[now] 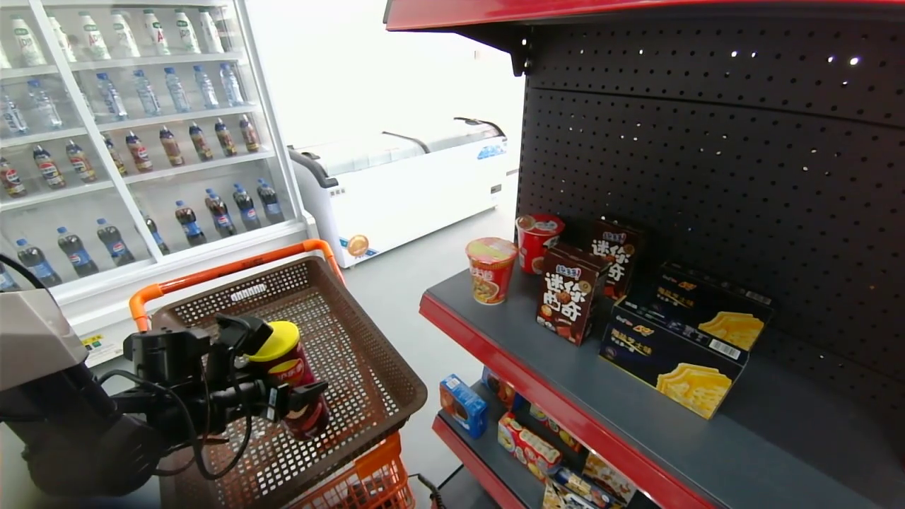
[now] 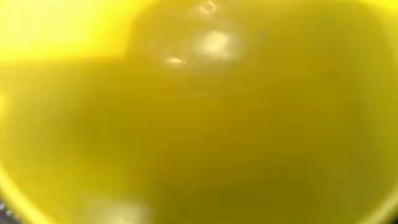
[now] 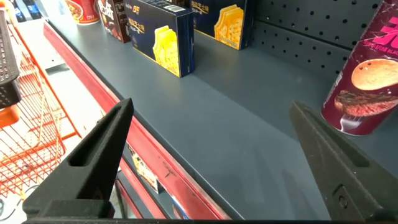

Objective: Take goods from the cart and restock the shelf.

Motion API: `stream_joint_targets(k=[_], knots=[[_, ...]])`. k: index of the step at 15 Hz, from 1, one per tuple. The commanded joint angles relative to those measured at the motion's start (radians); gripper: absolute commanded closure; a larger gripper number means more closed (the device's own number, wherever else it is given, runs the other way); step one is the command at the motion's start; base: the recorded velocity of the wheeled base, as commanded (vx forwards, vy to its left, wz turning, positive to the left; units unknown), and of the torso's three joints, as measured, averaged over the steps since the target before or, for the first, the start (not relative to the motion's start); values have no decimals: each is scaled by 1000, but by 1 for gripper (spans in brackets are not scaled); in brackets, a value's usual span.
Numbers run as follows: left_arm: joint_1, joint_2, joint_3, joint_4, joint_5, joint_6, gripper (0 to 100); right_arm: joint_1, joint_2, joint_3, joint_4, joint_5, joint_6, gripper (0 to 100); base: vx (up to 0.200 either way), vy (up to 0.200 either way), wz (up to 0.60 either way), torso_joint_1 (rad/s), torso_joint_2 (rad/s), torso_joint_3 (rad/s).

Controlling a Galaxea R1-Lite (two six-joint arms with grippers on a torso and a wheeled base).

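Note:
My left gripper (image 1: 279, 371) is open around a dark red chip can (image 1: 297, 385) with a yellow lid, in the brown cart basket (image 1: 357, 332). The can's yellow lid (image 2: 199, 112) sits right against the left wrist camera. The grey shelf board (image 1: 636, 424) with its red front edge lies to the right of the cart. My right gripper (image 3: 211, 109) hangs open over a bare stretch of that shelf (image 3: 236, 124), nothing between its fingers. Another chip can (image 3: 367, 81) stands upright on the shelf beyond one finger.
On the shelf stand two noodle cups (image 1: 491, 268), brown snack boxes (image 1: 569, 293) and dark blue cracker boxes (image 1: 672, 360). A lower shelf holds several packets (image 1: 463, 404). An orange lower basket (image 1: 360, 488) sits under the cart. A drinks fridge (image 1: 141, 127) and chest freezer (image 1: 403, 184) stand behind.

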Motion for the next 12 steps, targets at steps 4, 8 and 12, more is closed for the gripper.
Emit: stream_joint_targets(k=[4, 8, 12], knots=[[39, 66, -72, 7, -131, 97, 0, 0, 2, 0, 0, 0, 0, 0, 0, 0, 0, 0, 0, 0], [39, 80, -86, 5, -131, 97, 0, 0, 2, 0, 0, 0, 0, 0, 0, 0, 0, 0, 0, 0], [40, 71, -75, 7, -111, 90, 100, 0, 2, 0, 0, 0, 0, 0, 0, 0, 0, 0, 0, 0]])
